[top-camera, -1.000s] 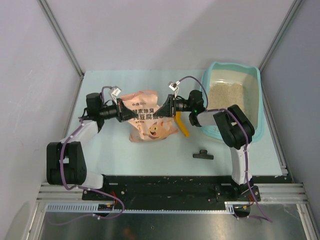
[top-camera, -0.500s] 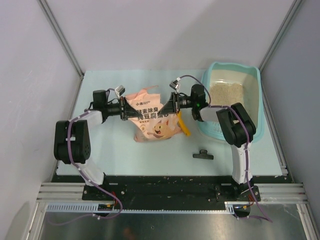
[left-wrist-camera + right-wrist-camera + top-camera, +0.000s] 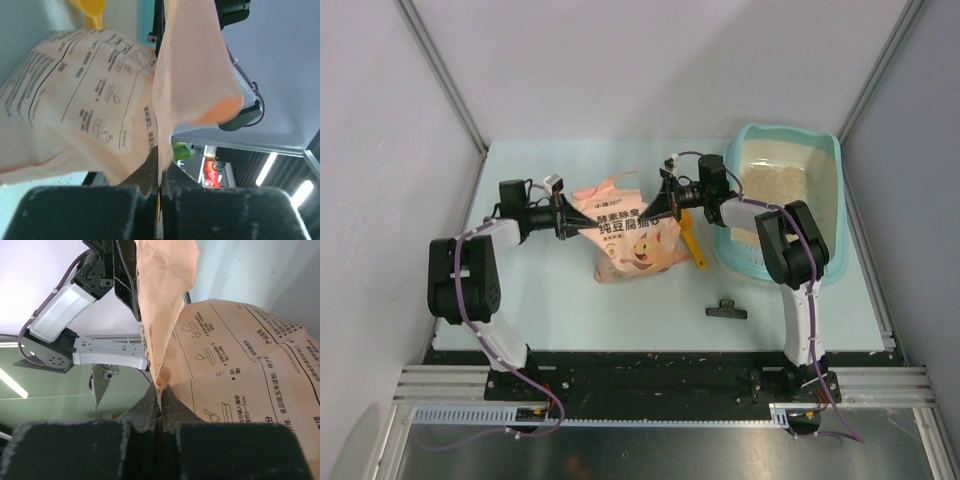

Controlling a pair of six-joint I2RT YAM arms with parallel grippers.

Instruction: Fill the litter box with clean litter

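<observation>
On the pale teal table [image 3: 550, 300] between plain grey walls [image 3: 620, 70], the left pincer [image 3: 569, 217] and right pincer [image 3: 656, 206] each clamp a top corner of the crinkly pink-orange bag [image 3: 632, 245], while grainy beige clean litter [image 3: 772, 190] lies in the smooth-rimmed litter box [image 3: 832, 200] at the far right.

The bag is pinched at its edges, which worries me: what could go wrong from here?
The left gripper and right gripper pinch only thin folds atop the bag, so it might slip free. The bag sits left of the litter box; tipping it early could spill onto the table. It could drag the yellow scoop beside it.
</observation>
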